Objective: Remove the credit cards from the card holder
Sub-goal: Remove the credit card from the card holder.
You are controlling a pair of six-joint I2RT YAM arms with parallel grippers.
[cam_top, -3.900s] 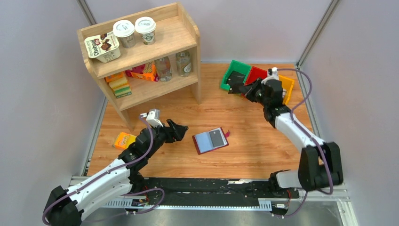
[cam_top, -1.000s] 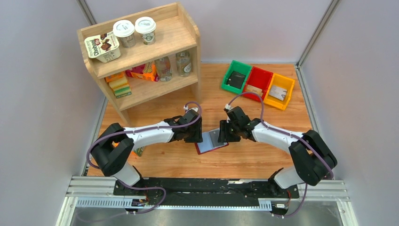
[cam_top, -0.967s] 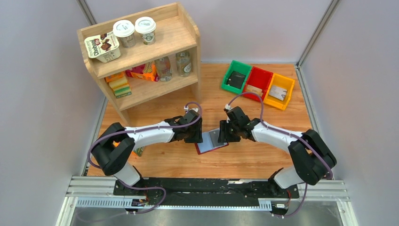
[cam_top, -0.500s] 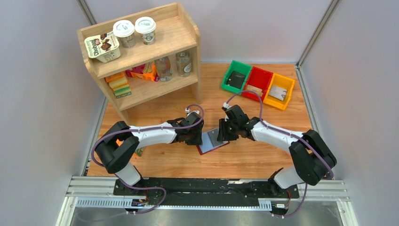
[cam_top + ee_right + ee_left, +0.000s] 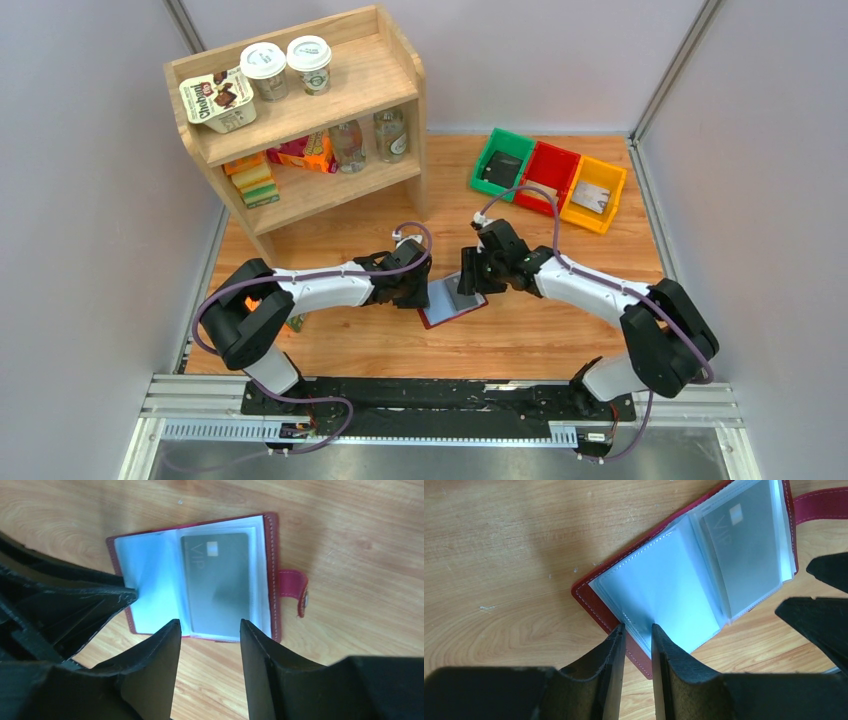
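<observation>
The maroon card holder (image 5: 446, 312) lies open on the table, its snap tab (image 5: 292, 587) pointing right. A grey credit card (image 5: 215, 580) marked VIP sits inside the right-hand clear sleeve (image 5: 744, 555). My left gripper (image 5: 636, 627) has its jaws a narrow gap apart. Both tips rest on the empty left-hand sleeve (image 5: 664, 585) at the holder's near edge, and the sleeve is slightly creased there. My right gripper (image 5: 207, 625) is open and hovers over the near edge of the card's half with nothing between its fingers. In the top view the two grippers (image 5: 415, 287) (image 5: 468, 280) face each other over the holder.
Green (image 5: 489, 148), red (image 5: 553, 152) and yellow (image 5: 618, 180) bins stand at the back right. A dark card (image 5: 500, 168) lies in the green one and a grey card (image 5: 590, 196) in the yellow. A wooden shelf (image 5: 310, 110) with cups and bottles stands back left.
Since the oldest frame both arms have come in to the holder, the right from the bins. In the last second the left jaws narrowed on the left sleeve and the right gripper edged left.
</observation>
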